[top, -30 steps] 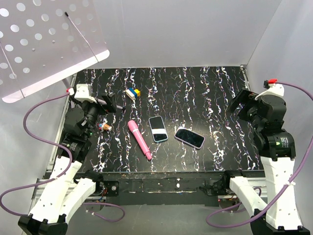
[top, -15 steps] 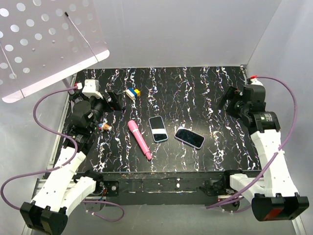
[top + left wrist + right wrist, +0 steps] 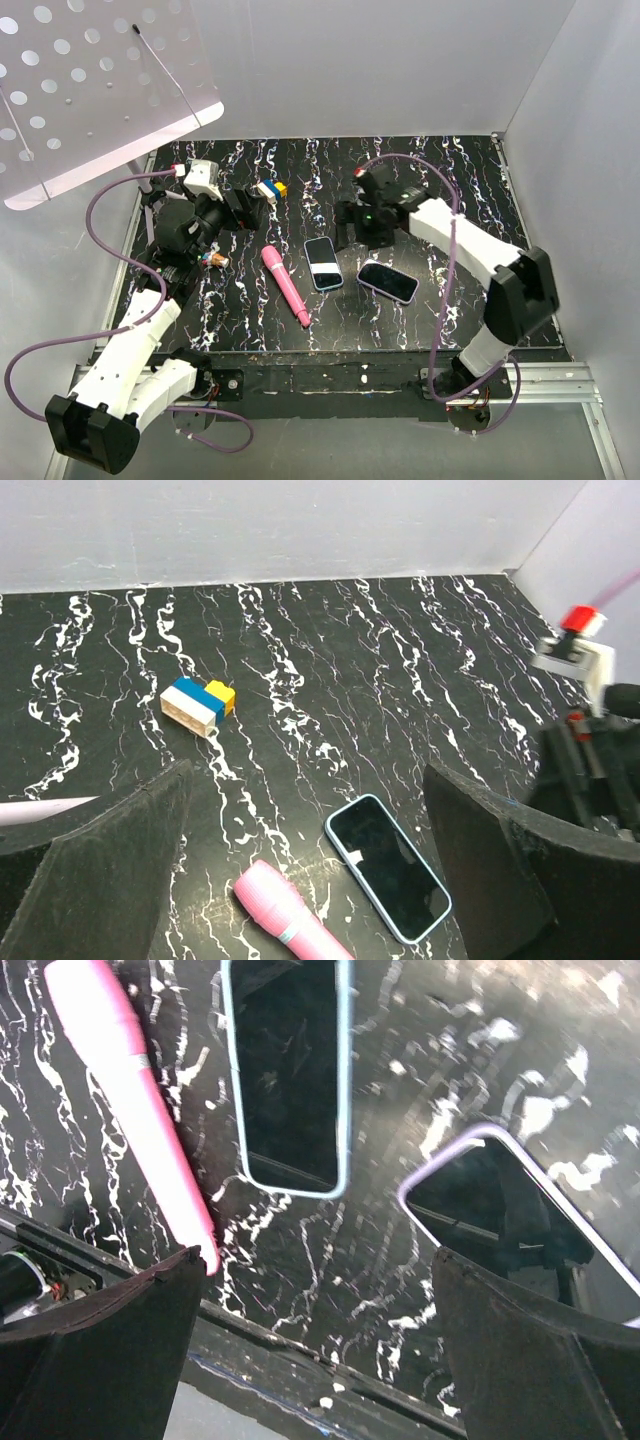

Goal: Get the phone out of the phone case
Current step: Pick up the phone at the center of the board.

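Just by my right pincer (image 3: 358, 232): blue-case phone (image 3: 322, 263), purple-case phone (image 3: 387, 281), lying flat.
Pincers: right wide, left pincer (image 3: 240, 207) wide, both holding nothing.
Feel: I think phone stiff, slippery; case bendy.
Grab: case corner.

Bare black marbled tabletop (image 3: 460, 250) lies open right of the purple-cased phone (image 3: 388, 282) — room to approach. On its left, the blue-cased phone (image 3: 323, 263) and pink marker (image 3: 286, 286) crowd in — narrow gaps.

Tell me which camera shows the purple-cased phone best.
Top external: the purple-cased phone lies whole and unblocked on the table there. The right wrist view shows most of it, close up but partly cut off. The left wrist view does not show it.
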You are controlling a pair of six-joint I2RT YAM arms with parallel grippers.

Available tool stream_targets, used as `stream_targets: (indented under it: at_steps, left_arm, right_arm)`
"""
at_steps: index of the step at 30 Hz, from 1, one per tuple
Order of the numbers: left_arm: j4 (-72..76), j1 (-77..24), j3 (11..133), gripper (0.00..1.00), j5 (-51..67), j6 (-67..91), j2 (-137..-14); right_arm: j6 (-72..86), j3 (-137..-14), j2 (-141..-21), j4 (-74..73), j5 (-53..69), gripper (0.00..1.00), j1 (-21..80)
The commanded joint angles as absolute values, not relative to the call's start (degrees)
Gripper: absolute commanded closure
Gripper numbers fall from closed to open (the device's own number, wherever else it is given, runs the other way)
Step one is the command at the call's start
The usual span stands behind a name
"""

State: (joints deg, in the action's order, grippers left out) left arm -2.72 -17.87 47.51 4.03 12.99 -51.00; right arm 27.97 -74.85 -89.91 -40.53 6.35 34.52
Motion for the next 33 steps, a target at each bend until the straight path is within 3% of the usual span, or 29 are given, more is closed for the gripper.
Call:
stream_targets:
  at_steps: [1, 10, 33]
  left_arm:
    - [-4.30, -18.37, 49.57, 0.00, 6.50, 12.04, -50.71]
    - [-5.27, -18.28, 50.10, 0.01, 7.29, 12.30, -51.50]
    - [-5.10, -19.25, 50.28, 0.00, 9.85, 13.36, -51.86]
  right_arm:
    - [26.89, -85.94, -97.89, -42.79, 3.35, 0.00, 39.54]
    - [35.07, -95.62, -112.76, -48.87, -3.08, 0.07, 45.88]
    - [31.99, -96.68, -122.34, -49.39, -8.25, 0.04, 48.87]
